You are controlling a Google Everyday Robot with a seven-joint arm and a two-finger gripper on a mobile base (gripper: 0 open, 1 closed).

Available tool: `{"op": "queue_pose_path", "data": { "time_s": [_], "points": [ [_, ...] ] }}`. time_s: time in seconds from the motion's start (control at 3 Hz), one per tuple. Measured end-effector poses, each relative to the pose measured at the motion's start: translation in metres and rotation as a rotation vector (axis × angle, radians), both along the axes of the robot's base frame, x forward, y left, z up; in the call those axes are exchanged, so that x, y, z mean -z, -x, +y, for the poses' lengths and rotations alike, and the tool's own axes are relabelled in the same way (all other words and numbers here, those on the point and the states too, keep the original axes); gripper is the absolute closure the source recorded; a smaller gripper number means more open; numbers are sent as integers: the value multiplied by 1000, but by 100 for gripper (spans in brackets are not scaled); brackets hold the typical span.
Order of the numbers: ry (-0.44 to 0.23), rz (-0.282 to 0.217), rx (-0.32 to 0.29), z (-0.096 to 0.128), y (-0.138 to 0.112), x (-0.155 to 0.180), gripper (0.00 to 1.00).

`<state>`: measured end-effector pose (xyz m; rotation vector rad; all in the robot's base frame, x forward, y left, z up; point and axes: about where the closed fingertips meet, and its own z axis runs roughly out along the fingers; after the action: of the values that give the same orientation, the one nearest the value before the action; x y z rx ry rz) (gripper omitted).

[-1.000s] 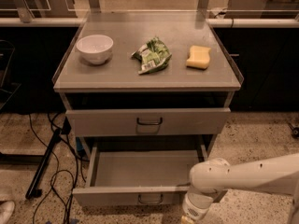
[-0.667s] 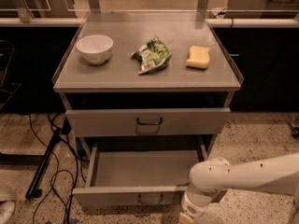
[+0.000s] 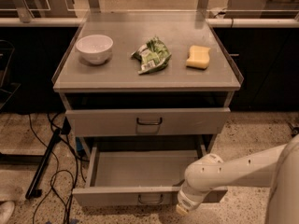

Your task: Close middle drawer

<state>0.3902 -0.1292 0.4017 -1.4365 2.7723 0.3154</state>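
Note:
The middle drawer [image 3: 140, 171] is pulled far out, a wide shallow grey tray that looks empty, with a flat front panel and a small dark loop handle [image 3: 150, 199]. My gripper [image 3: 183, 209] is at the bottom of the view, at the right part of that front panel, on a white arm reaching in from the right. The arm's wrist [image 3: 203, 178] covers the drawer's front right corner. The uppermost drawer [image 3: 147, 121] above stands slightly open. The lowest drawer is out of view.
On the cart top [image 3: 121, 76] are a white bowl [image 3: 94, 48], a green snack bag [image 3: 151, 55] and a yellow sponge [image 3: 199, 57]. Black cables [image 3: 51, 171] and a dark pole lie on the floor to the left. Dark counters stand behind the cart.
My arm and gripper have edged slightly left along the drawer front. The middle drawer has not visibly moved.

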Motion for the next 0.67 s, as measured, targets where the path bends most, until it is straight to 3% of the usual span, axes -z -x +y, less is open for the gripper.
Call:
{"op": "queue_pose_path", "data": {
  "time_s": [0.67],
  "points": [
    [23, -55, 13, 2, -22, 3, 100]
  ]
}}
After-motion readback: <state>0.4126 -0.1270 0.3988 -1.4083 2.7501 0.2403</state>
